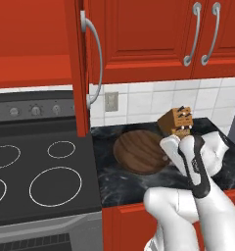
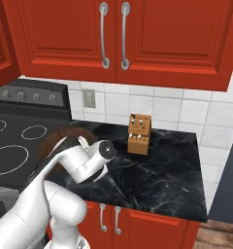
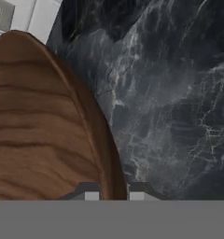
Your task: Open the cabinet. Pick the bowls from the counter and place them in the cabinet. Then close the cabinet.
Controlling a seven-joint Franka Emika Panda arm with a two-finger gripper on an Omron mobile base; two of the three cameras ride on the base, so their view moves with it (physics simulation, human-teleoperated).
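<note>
A dark brown wood-grain bowl (image 1: 139,152) is held above the black marble counter (image 1: 119,188), just right of the stovetop. My gripper (image 3: 113,193) is shut on its right rim, one fingertip inside the bowl (image 3: 39,121) and one outside. In the right base view my arm covers most of the bowl (image 2: 58,138). The cabinet above the stove stands open: its door (image 1: 76,68) is seen edge-on with a long silver handle, and the red inside shelf (image 1: 31,63) shows to the left.
A wooden knife block (image 1: 177,120) stands on the counter behind my hand, near the tiled wall. The black stovetop (image 1: 41,176) lies to the left. Closed red doors with paired handles (image 2: 113,39) hang above the counter (image 2: 162,175).
</note>
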